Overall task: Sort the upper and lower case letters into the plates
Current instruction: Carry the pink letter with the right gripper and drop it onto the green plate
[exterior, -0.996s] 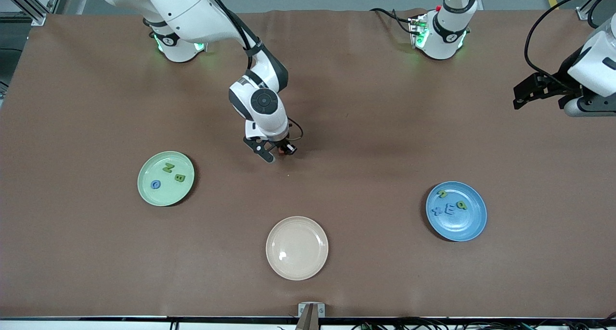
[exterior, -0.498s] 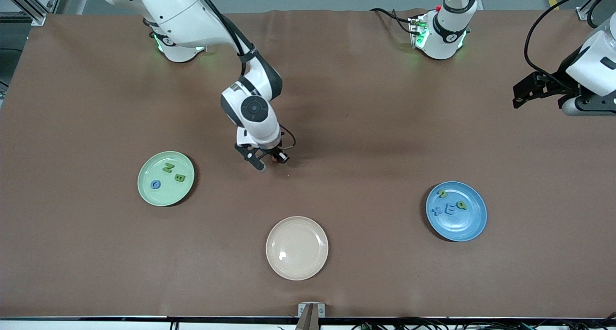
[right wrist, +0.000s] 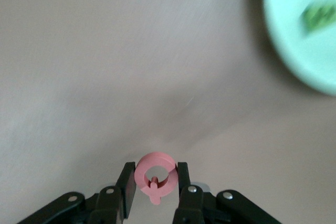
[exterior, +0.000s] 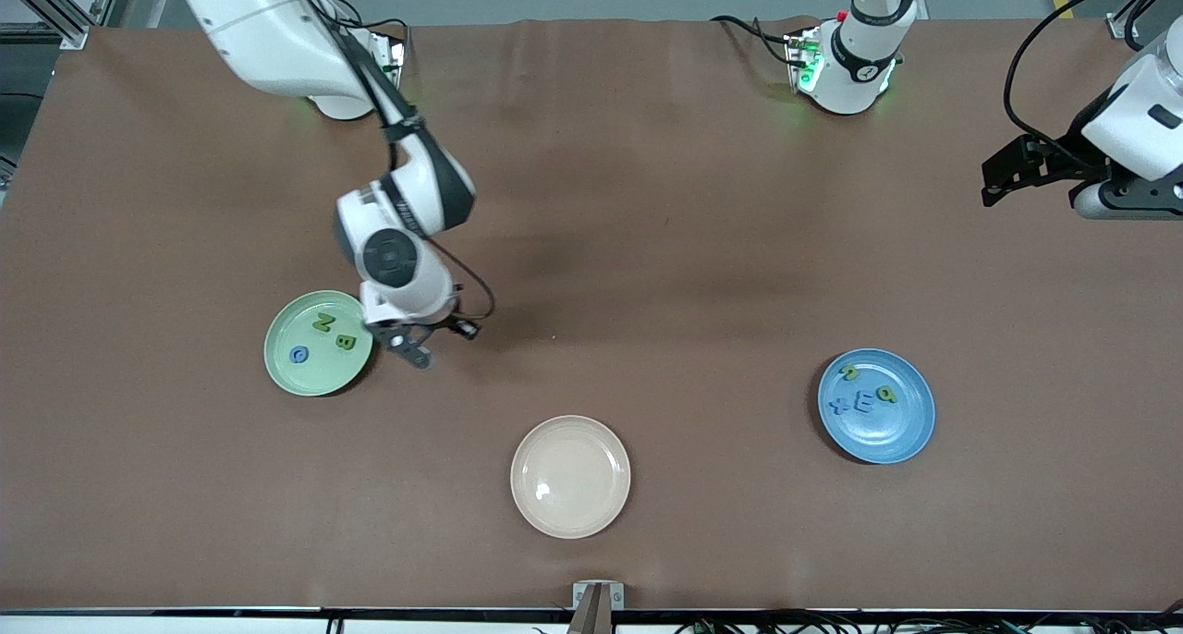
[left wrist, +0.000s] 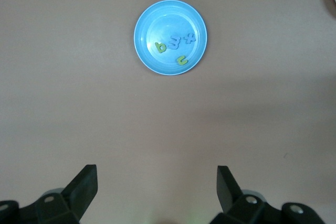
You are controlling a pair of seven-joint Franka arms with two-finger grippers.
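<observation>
Right gripper (exterior: 420, 346) clenched on small red ring-shaped letter (right wrist: 154, 174), hovering at 3 o'clock of pale green round plate (exterior: 294, 375) holding three letters. Blue round plate (exterior: 901, 435) holds four. Left gripper (left wrist: 156, 186) released, waiting. Judged: last letter remains.

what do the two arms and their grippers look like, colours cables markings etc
Both arms are glossy white with black bands at the joints. The right arm carries a round dark grey cap with a ring mark near its wrist and a thin black cable looping beside the right gripper, whose fingers are black. The left gripper is black and blocky, with black cables running up from it. Green lights glow at both bases.
</observation>
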